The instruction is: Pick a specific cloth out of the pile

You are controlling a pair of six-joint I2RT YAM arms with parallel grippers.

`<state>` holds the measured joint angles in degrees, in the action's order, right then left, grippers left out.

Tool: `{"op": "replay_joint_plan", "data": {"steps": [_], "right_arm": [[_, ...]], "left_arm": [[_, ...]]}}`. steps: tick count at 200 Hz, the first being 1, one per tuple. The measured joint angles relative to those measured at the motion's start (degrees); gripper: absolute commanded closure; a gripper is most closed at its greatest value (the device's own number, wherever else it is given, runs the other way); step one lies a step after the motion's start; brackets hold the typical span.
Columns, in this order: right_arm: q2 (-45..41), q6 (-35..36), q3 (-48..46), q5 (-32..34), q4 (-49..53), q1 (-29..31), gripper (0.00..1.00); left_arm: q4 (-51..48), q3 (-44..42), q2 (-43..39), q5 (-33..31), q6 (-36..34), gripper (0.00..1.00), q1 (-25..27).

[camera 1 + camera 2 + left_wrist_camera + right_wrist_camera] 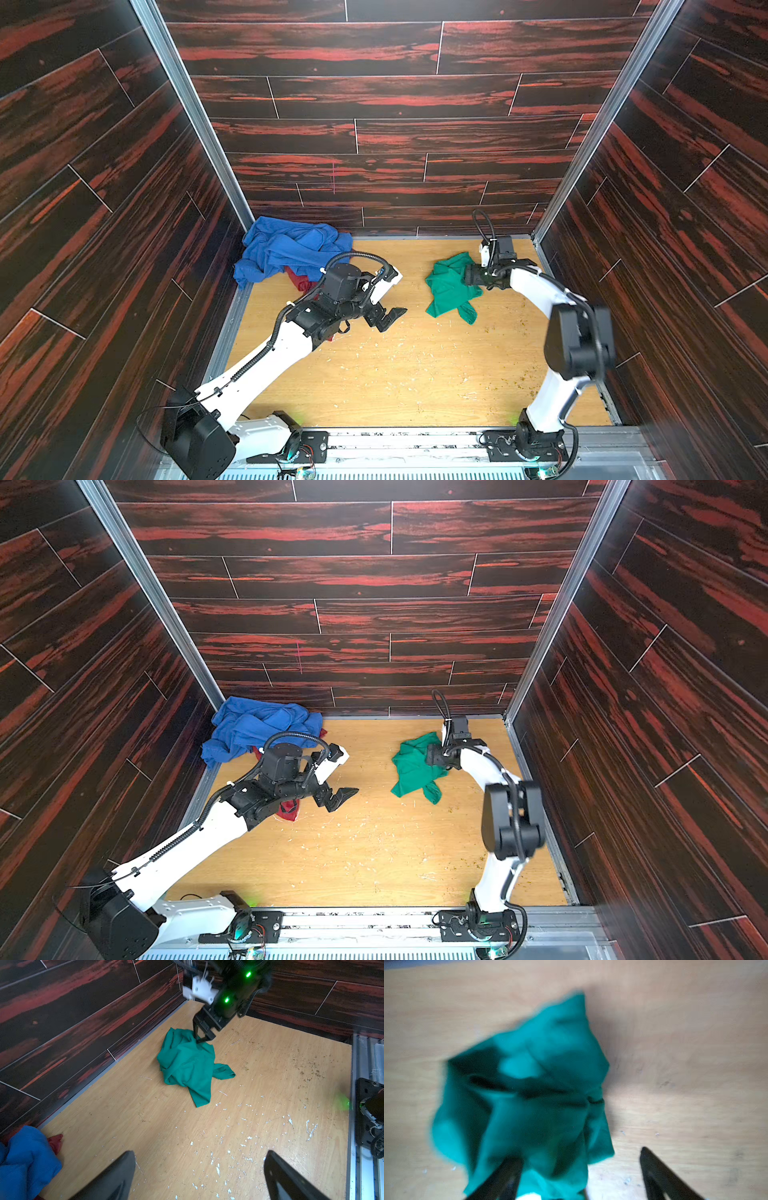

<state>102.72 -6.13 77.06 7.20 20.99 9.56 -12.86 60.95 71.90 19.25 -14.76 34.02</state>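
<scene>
The green cloth [451, 286] is seen crumpled on the tabletop [415, 374] right of centre, well apart from the pile [286, 249] in the far left corner. The right fingers [508, 1176] are spread wide over it; the left fingers [116, 1176] are spread wide above bare tabletop.

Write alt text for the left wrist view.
A crumpled green cloth lies on the table, the right gripper open over it. The pile of blue and dark red cloths sits apart by the wall; the left gripper is open.
</scene>
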Motion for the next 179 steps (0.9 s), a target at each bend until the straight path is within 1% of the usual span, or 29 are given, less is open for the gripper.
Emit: {"op": "replay_joint_plan", "data": {"steps": [16,31,57,75,90,108,127,152,179], "right_arm": [[-3.2,2.6,-1.5,0.8,-2.5,2.2,0.02],[-4.7,6.9,-2.6,0.3,-5.1,4.4,0.01],[-4.8,19.2,-5.5,-1.9,-9.4,7.1,0.01],[-4.4,27.6,-8.0,-3.0,-11.6,7.3,0.01],[-3.2,32.5,-8.0,-4.0,-12.2,7.0,0.01],[0.0,37.2,-5.1,-5.6,-11.8,6.7,0.01],[4.8,41.0,0.4,-7.0,-9.8,6.5,0.01],[9.9,43.7,6.7,-8.7,-6.3,6.2,0.01],[15.3,45.9,13.6,-9.6,0.4,5.3,0.01]], "left_arm": [[0.0,0.0,0.0,0.0,0.0,0.01,0.0],[-0.1,0.0,0.0,0.0,0.0,0.01,0.0],[-0.5,0.0,0.0,0.0,0.0,0.01,0.0],[-0.7,0.0,0.0,0.0,0.0,0.01,0.0],[-0.8,0.0,0.0,0.0,0.0,0.01,0.0],[-0.8,0.0,0.0,0.1,0.0,0.01,0.0],[-0.8,0.0,0.0,0.0,0.0,0.01,0.0],[-0.9,0.0,0.0,0.0,0.0,0.01,0.1],[-0.9,0.0,0.0,0.0,0.0,0.01,0.1]]}}
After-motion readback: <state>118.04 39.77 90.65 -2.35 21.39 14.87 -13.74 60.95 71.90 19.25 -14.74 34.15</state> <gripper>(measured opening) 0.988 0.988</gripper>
